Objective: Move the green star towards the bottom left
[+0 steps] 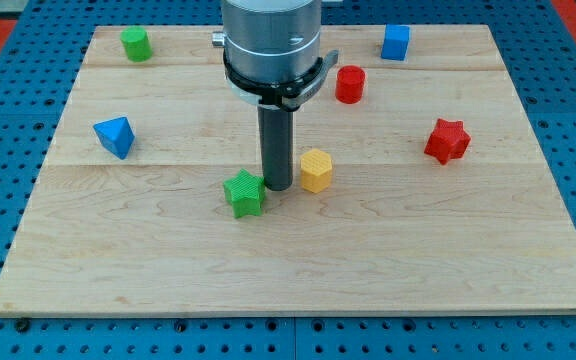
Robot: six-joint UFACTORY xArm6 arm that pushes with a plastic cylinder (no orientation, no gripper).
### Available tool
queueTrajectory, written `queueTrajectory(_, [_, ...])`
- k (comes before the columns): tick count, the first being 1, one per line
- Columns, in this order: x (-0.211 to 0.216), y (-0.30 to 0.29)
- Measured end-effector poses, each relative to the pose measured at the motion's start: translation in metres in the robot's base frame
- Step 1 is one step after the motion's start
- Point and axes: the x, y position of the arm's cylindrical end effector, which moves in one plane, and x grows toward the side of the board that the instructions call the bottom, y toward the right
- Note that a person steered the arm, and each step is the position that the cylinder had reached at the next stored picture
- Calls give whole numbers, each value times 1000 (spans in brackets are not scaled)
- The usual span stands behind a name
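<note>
We found no legible text, label, brand, number or sign anywhere in this view: none appeared on the blocks, the tabletop or the arm.

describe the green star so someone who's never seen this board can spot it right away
Start from the wooden board and find the dark rod coming down near its middle. My tip sits between two blocks: the green star on the view's left, the yellow hexagonal block on the right. The only other green block is a plain chunky one, far off at the top left corner.
</note>
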Motion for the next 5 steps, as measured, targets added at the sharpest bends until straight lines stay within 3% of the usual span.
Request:
queueTrajectory(4, [4,-6])
queueTrajectory(5, [31,-20])
